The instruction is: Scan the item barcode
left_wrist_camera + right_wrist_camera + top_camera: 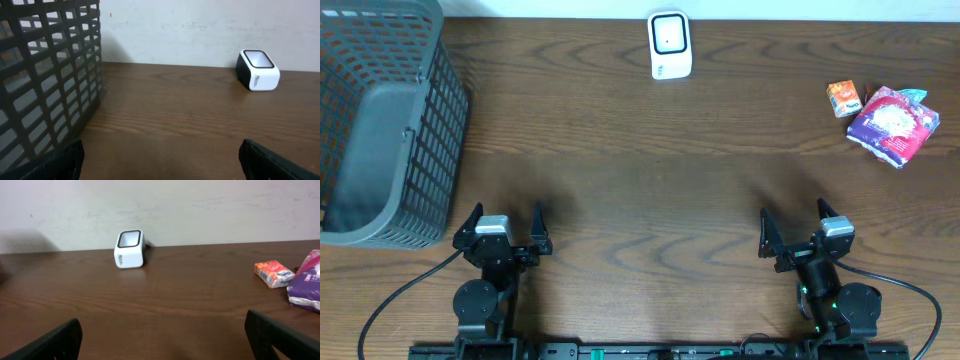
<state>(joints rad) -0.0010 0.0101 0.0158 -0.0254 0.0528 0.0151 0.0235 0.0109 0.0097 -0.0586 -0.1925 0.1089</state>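
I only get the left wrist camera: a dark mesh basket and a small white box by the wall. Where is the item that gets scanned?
Observer: Outside your view. From overhead, a small orange packet and a purple packet lie well to the right of the white box.
Operator: Is the other arm holding one of them?
Observer: No. The right gripper is open and empty, far short of both packets.
Operator: And the basket, is anything in it?
Observer: Seen from above, the basket looks empty.
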